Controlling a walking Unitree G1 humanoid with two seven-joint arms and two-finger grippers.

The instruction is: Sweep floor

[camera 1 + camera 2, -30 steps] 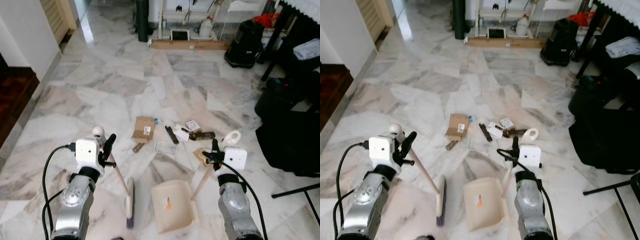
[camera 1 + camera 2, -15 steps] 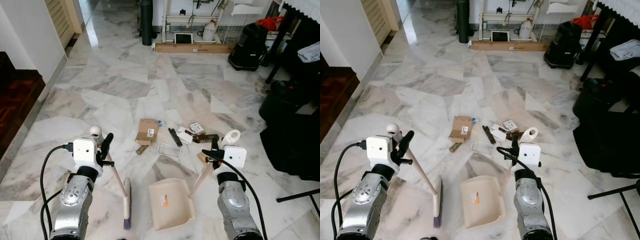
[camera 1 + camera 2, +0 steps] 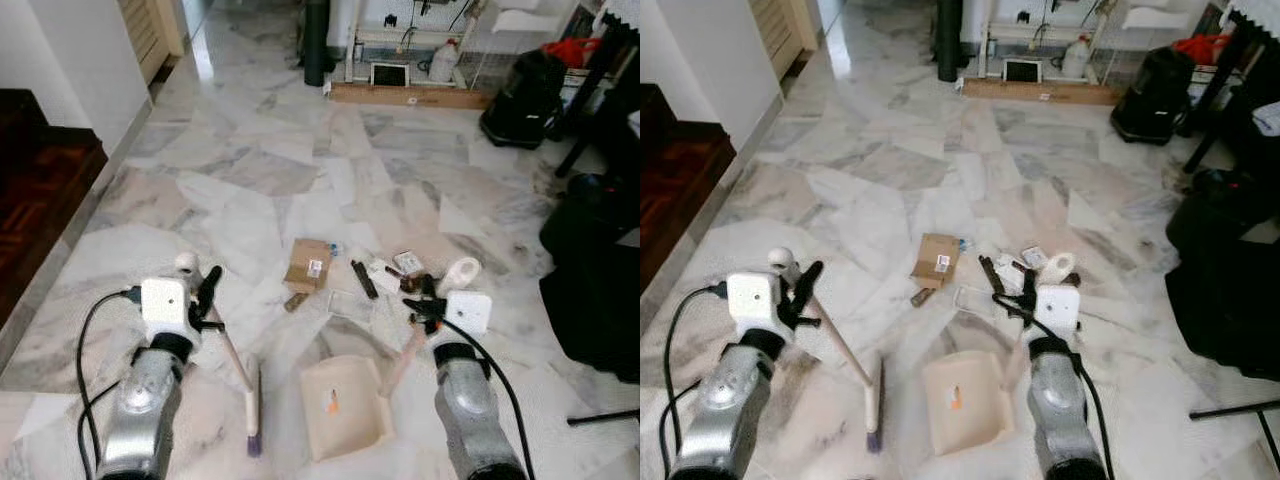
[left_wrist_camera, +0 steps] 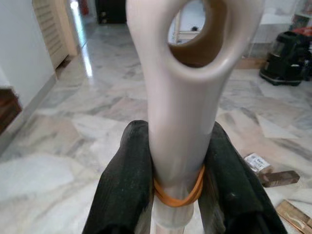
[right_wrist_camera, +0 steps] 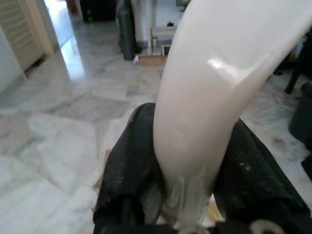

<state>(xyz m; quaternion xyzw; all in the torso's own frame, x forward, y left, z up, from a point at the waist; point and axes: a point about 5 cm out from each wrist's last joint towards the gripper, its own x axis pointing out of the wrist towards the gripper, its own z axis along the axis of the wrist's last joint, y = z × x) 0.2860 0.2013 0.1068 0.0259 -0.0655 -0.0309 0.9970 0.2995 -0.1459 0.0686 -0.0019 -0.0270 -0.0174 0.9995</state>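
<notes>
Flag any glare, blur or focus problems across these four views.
Left eye view: sharp enough, window glare streaks the white marble floor near the doorway. Left wrist view: the cream plastic broom handle is close but fairly crisp, background soft. Right wrist view: the white plastic dustpan handle is blurred, with a bright highlight; floor behind out of focus.

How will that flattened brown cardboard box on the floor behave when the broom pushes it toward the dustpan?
The cardboard box lies flat on glossy marble, so it will probably slide easily. It looks thin and light, so the broom bristles may ride over it or flip it. It seems narrower than the dustpan mouth, but it may jam at the lip.
</notes>
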